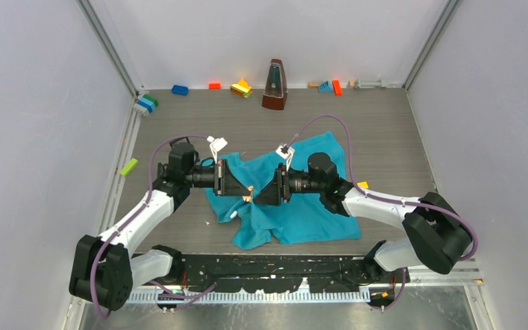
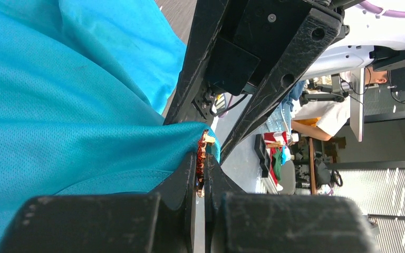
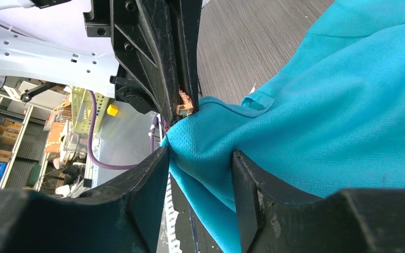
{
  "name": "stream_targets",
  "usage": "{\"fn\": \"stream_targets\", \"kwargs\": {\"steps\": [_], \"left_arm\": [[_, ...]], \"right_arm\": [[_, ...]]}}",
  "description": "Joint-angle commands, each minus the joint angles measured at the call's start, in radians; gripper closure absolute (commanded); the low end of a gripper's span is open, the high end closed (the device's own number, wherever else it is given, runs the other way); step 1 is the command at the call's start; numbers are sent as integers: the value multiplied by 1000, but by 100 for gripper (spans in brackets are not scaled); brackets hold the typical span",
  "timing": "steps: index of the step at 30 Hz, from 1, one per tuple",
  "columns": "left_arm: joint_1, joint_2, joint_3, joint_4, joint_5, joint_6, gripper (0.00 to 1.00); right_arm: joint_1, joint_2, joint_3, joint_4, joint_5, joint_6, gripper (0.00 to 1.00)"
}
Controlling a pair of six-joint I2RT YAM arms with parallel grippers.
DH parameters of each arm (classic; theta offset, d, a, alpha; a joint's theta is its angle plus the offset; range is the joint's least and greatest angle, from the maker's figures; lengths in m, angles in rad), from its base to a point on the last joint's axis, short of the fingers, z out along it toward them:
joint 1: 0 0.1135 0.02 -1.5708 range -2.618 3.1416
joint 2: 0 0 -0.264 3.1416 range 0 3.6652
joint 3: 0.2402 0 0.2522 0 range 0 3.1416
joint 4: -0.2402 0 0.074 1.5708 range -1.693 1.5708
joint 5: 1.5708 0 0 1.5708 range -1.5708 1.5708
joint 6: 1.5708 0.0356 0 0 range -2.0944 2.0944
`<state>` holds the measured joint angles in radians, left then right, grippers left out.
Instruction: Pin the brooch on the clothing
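1 brooch (image 2: 202, 149) pinched in L tool (image 2: 200, 171); R tool (image 3: 200, 158) jaws apart round 1 shirt (image 1: 309, 216) fold.

We see our left gripper (image 1: 245, 191) and right gripper (image 1: 256, 196) blocking each other head-on; bare table (image 1: 385, 130) at twelve o'clock, up to the metronome (image 1: 275, 86).

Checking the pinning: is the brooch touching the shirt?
Touching. The left wrist view shows the brooch pressed against the shirt at its raised fold, with no gap between them.
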<state>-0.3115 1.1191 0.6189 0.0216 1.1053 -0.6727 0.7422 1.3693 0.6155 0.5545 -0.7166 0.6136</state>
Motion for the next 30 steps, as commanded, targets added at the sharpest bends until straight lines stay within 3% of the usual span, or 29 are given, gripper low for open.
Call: {"fn": "stream_targets", "kwargs": {"steps": [1, 10, 30], "left_arm": [[3, -22, 14, 54, 58, -12, 100], [-1, -25, 15, 57, 66, -11, 100], [-14, -46, 15, 58, 71, -7, 100]], "right_arm": [[6, 24, 47, 78, -2, 23, 49], [6, 33, 49, 139, -5, 79, 50], [0, 99, 36, 231, 38, 186, 67]]}}
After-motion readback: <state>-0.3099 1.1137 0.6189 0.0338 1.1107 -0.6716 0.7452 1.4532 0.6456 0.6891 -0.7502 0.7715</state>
